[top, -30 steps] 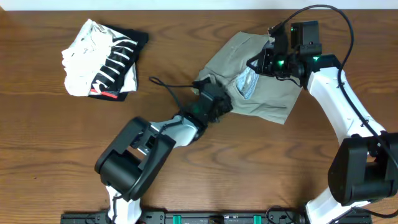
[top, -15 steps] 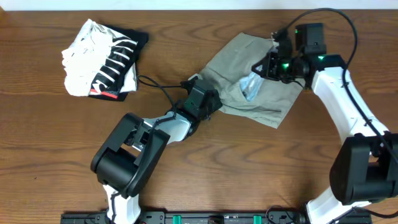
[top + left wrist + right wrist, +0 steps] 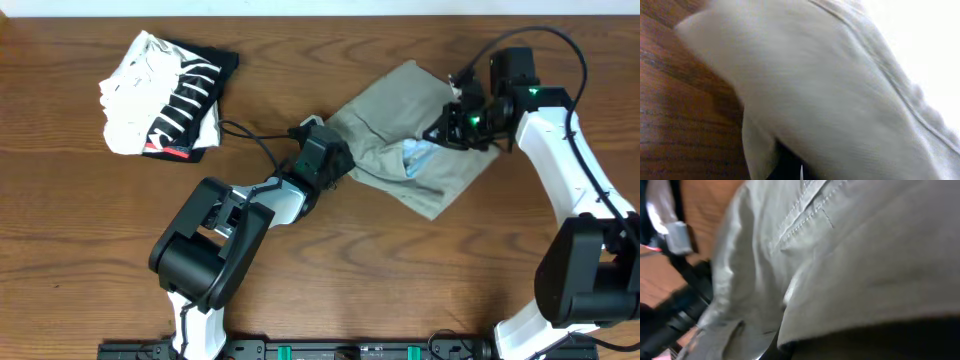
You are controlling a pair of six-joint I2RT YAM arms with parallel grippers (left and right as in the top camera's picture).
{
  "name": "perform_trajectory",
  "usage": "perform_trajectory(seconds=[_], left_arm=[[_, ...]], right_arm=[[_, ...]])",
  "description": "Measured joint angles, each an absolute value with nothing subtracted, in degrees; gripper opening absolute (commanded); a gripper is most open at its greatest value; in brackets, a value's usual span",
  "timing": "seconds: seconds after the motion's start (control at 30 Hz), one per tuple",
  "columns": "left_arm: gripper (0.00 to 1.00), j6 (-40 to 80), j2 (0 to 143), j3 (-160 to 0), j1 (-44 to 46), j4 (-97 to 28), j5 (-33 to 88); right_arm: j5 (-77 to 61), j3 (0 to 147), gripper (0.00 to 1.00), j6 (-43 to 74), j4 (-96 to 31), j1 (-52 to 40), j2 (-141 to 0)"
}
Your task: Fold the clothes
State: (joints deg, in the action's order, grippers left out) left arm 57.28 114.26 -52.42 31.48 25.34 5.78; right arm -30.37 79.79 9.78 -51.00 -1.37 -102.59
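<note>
Overhead, khaki shorts span between left hand and right hand, both pinching them.

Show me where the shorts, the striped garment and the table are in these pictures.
shorts [image 3: 392,108]: overhead view, upper khaki panel.
striped garment [image 3: 165,100]: overhead view, its middle.
table [image 3: 80,235]: overhead view, bare wood at left.

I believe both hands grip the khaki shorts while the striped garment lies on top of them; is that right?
Not quite: the overhead view shows the striped garment lying apart from the khaki shorts. The left hand and right hand do grip the shorts.
</note>
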Motion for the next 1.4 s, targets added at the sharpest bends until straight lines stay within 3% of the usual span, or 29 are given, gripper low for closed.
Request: perform_trajectory(seconds=[0.37, 0.73, 0.8, 0.83, 0.9, 1.0, 1.1, 1.4], left_arm=[[0.06, 57.21, 114.56, -52.42, 31.38, 26.15, 5.8], [0.06, 56.71, 114.93, -52.4, 31.16, 27.42, 6.28], [0.06, 56.05, 114.93, -52.4, 31.09, 27.46, 6.59], [0.06, 55.55, 114.93, -52.4, 31.05, 27.46, 6.85], [0.06, 54.41, 114.89, -52.4, 30.87, 27.46, 7.55], [0.09, 52.56, 113.91, -52.38, 30.74, 26.0, 8.91], [0.16, 50.98, 109.93, -51.83, 30.74, 21.52, 9.67], [0.24, 44.6, 84.84, -51.44, 30.79, 8.25, 10.41]], right_arm=[[-24.12, 79.05, 0.01, 9.34, -54.3, -1.3, -102.56], [-23.29, 67.99, 0.01, 9.37, -49.76, -1.3, -102.56], [-23.33, 65.76, 0.12, 9.5, -48.27, -1.3, -102.56], [-23.4, 64.86, 0.28, 9.74, -47.79, -1.3, -102.56], [-23.51, 63.26, 0.51, 9.72, -47.62, -1.3, -102.56], [-23.73, 62.08, 0.67, 9.78, -48.64, -1.3, -102.56], [-23.77, 62.02, 0.75, 9.69, -50.72, -1.3, -102.56], [-23.73, 62.0, 0.75, 9.63, -58.43, -1.3, -100.31]])
